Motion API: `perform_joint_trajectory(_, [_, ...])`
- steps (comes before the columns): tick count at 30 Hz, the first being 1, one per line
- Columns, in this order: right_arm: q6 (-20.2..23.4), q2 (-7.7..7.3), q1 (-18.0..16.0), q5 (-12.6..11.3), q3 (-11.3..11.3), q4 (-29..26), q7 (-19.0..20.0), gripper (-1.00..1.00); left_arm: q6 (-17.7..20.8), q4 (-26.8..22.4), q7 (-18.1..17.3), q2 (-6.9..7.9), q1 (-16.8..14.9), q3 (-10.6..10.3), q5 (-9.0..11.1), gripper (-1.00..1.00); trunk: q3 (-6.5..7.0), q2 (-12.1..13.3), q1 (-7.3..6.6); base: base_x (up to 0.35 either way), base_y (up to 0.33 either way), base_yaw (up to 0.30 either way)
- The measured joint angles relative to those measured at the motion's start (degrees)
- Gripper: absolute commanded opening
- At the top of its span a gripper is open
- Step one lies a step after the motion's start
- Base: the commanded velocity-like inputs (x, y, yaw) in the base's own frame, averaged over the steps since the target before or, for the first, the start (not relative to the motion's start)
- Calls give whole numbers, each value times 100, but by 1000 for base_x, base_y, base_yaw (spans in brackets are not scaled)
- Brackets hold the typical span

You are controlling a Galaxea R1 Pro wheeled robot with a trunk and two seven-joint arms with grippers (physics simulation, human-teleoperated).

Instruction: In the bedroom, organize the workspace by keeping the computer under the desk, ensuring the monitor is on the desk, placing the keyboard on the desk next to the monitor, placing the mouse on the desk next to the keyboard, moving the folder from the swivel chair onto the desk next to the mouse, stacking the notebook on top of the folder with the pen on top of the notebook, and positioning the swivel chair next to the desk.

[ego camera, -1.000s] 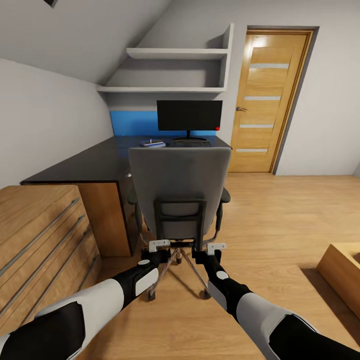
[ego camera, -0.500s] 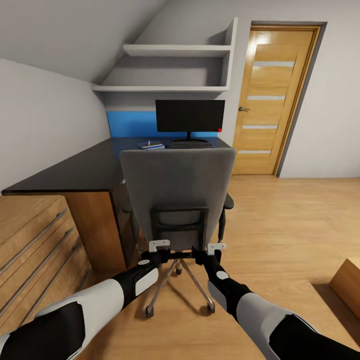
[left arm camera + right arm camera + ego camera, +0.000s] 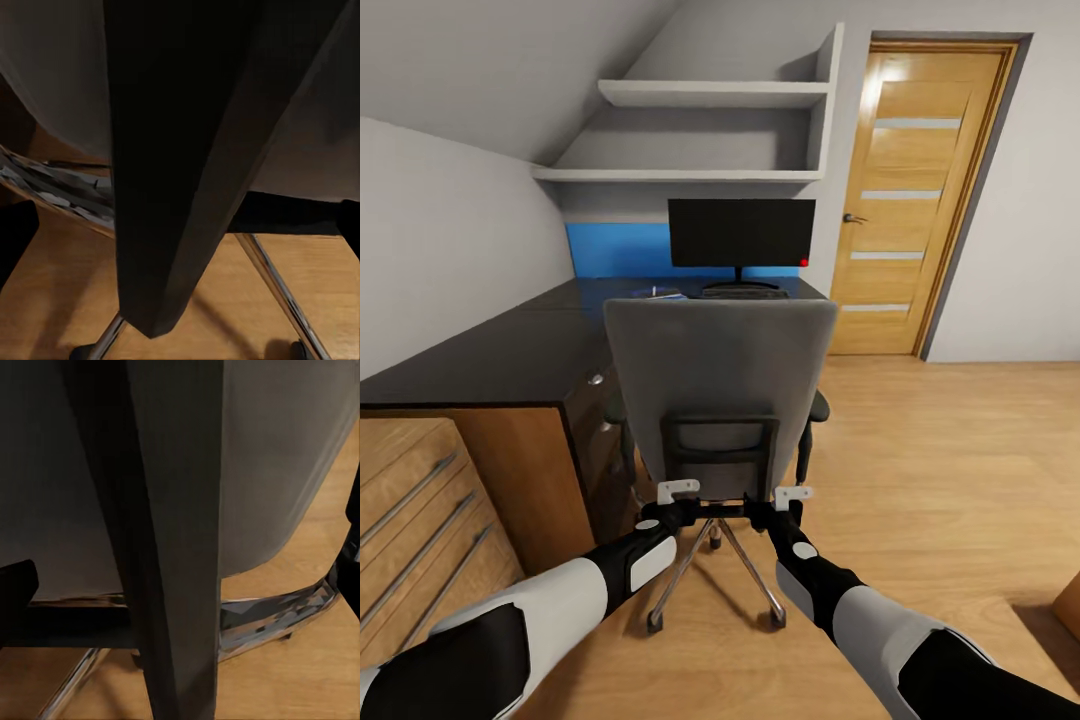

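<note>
Head view, sweeping from the left: a wooden drawer cabinet (image 3: 420, 520) sits at the left edge, right against the black desk (image 3: 490, 350). At the desk's far end a bit of blue (image 3: 660, 293) peeks over the chair back, too hidden to name, then the keyboard (image 3: 740, 291) and the monitor (image 3: 741, 233) standing behind it. Shelves (image 3: 700, 130) hang above, and a wooden door (image 3: 920, 200) stands off to the right.

Blocking the middle is the chair (image 3: 720, 385), its grey back turned to the robot, close beside the desk's drawer side, star base on the plank floor (image 3: 940, 470).

The left gripper (image 3: 678, 492) and right gripper (image 3: 793, 494) are up at the lower back frame of the chair, one at each side. The left wrist view has a black bar (image 3: 172, 150) of that frame running between the jaws; the right wrist view likewise (image 3: 176, 532). Whether either pair is clenched on the bar, I cannot tell.
</note>
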Motion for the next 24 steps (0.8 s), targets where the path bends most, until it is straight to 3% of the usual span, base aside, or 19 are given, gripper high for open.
perform_joint_trajectory(24, [-4, -5, 0, -2, 5, 1, 0, 100, 1, 1, -5, 1, 1, -6, 36, 100, -1, 0, 0, 322, 0, 0])
